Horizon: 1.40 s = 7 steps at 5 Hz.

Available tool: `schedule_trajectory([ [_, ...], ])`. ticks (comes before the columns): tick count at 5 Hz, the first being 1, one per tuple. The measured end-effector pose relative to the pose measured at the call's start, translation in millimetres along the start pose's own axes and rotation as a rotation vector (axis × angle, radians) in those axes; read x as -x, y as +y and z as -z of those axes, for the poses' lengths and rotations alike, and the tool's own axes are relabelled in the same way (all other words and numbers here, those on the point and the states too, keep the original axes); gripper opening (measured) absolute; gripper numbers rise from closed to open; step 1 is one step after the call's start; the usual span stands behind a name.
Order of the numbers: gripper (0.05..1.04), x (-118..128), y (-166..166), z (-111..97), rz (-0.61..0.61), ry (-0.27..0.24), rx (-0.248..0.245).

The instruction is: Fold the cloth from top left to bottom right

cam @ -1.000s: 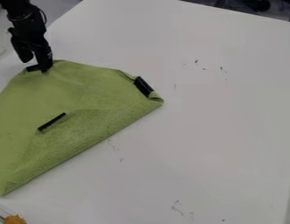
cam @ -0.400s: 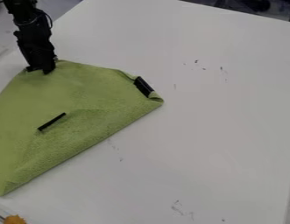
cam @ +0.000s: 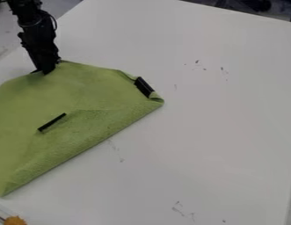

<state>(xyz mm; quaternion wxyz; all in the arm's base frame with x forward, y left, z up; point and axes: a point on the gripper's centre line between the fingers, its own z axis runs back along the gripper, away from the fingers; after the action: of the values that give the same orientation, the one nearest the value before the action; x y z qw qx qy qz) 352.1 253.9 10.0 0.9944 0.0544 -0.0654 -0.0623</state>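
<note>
- Black and jointed, the robot's claw (cam: 46, 70) hangs at the cloth's upper edge, upper left of the frame; from where I'm standing I can't tell how far open it is, or whether it has hold of any cloth.
- Beneath everything spreads a smooth, hard-looking white tabletop (cam: 218, 132), running off toward the right and bottom of the frame.
- Across the left half lies the soft, matte green cloth (cam: 83, 90), rounded and a little rumpled along the top, with a long straight diagonal edge facing lower right.
- Some folding looks done to me: that diagonal edge seems doubled over, ending in a small curl at its right tip. What's left, I'd say, is bringing the top-left part across toward the bottom right.
- By that tip sits a stubby black rectangular piece (cam: 144, 87), stiff-looking against the fabric.
- Left of centre, a thin, straight black strip (cam: 52, 122) lies slantwise on the cloth.
- Small grey scuffs (cam: 178, 208) mark the white surface near the bottom.
</note>
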Motion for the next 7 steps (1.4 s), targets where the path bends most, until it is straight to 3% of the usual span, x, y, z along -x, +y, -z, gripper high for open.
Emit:
schedule_trajectory([
  [1, 0.085, 0, -1, -1, 0.003, -0.002, -0.016],
  [2, 0.068, -1, -2, -7, 0.03, 0.001, -0.05],
  [3, 0.067, -4, -5, -32, 0.065, -0.02, -0.122],
  [4, 0.067, -1, -27, -52, 0.1, -0.017, -0.149],
  [5, 0.067, 11, -53, -63, 0.109, -0.02, -0.151],
  [7, 0.067, 32, -104, -57, 0.092, -0.017, -0.091],
])
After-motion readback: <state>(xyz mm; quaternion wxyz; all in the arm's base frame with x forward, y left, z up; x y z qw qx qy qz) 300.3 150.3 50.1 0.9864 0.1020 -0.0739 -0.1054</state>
